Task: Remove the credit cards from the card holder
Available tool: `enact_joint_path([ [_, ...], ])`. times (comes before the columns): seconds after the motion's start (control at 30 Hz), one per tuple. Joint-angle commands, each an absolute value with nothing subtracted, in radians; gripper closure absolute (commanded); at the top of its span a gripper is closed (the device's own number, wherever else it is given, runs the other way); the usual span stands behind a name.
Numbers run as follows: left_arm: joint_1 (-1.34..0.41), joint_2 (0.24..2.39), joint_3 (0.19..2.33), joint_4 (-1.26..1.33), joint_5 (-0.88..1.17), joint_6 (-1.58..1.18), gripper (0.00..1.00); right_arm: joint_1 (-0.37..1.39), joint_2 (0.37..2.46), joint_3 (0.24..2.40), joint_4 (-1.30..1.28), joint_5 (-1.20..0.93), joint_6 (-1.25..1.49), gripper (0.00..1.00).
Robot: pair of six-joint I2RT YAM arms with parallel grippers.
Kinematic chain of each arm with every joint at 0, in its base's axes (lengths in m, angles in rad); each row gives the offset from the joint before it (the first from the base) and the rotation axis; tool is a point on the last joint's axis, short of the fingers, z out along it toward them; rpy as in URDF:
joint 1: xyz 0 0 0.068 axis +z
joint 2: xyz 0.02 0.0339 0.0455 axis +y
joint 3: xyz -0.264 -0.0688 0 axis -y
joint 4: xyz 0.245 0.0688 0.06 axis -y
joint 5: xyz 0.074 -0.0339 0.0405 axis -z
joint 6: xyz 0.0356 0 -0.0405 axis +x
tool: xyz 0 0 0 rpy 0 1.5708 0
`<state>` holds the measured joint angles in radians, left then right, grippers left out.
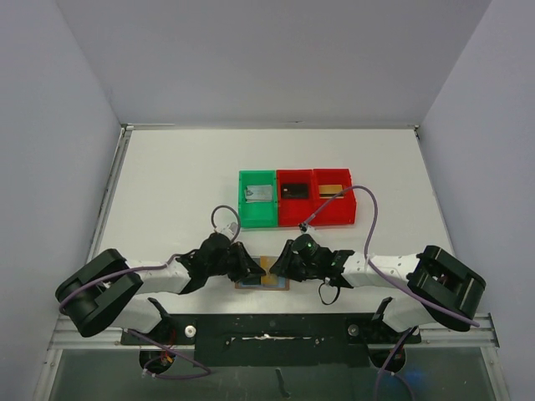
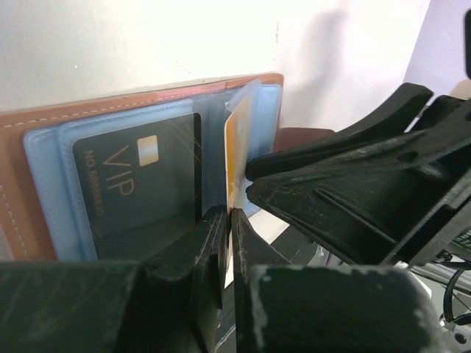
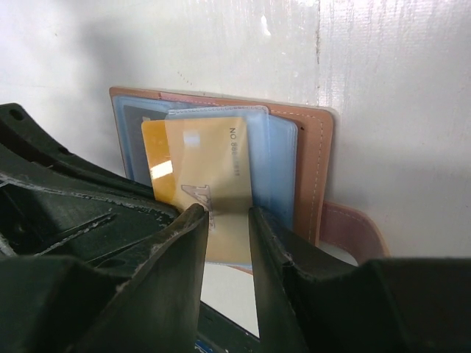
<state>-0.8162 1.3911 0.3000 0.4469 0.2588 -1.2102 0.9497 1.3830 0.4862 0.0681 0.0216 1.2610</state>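
The brown card holder (image 1: 249, 285) lies open near the table's front edge, between both grippers. In the left wrist view its blue-grey pockets (image 2: 44, 158) hold a black VIP card (image 2: 136, 184). An orange-gold card (image 2: 237, 147) stands lifted on edge out of a pocket. My left gripper (image 2: 229, 224) is shut on its lower edge. In the right wrist view the same card (image 3: 210, 165) sits partly in a pocket, gold-tan there, with its orange-gold strip sticking out. My right gripper (image 3: 227, 220) hangs over the card's lower end, jaws slightly apart. The strap tab (image 3: 353, 224) sticks out at the right.
Behind the holder stand a green bin (image 1: 257, 199) with a silver-grey card (image 1: 258, 194) and two red bins (image 1: 313, 209), one with a black card (image 1: 293, 189) and one with a gold card (image 1: 332, 188). The right gripper's fingers (image 2: 353, 184) crowd the left wrist view.
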Motion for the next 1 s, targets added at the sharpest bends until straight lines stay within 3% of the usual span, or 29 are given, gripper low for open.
enact_joint_path([
  [0.0, -0.811, 1.304, 0.319, 0.435, 0.232, -1.191, 0.96, 0.938, 1.396, 0.451, 0.006, 0.037, 1.251, 0.68],
  [0.4, -0.793, 1.148, 0.328, 0.225, 0.210, -1.117, 1.00, 0.925, 1.383, 0.454, 0.002, 0.030, 1.228, 0.68],
  [0.57, -0.769, 0.997, 0.360, 0.067, 0.159, -1.062, 1.00, 0.917, 1.292, 0.465, 0.022, 0.044, 1.158, 0.62],
  [0.63, -0.758, 0.947, 0.366, 0.039, 0.150, -1.053, 1.00, 0.914, 1.220, 0.470, 0.033, 0.064, 1.110, 0.57],
  [0.8, -0.744, 0.855, 0.376, 0.015, 0.128, -1.041, 1.00, 0.899, 1.059, 0.490, -0.029, 0.194, 1.066, 0.26],
  [0.97, -0.742, 0.814, 0.390, 0.066, 0.138, -1.018, 1.00, 0.896, 0.927, 0.477, -0.029, 0.357, 0.959, 0.16],
])
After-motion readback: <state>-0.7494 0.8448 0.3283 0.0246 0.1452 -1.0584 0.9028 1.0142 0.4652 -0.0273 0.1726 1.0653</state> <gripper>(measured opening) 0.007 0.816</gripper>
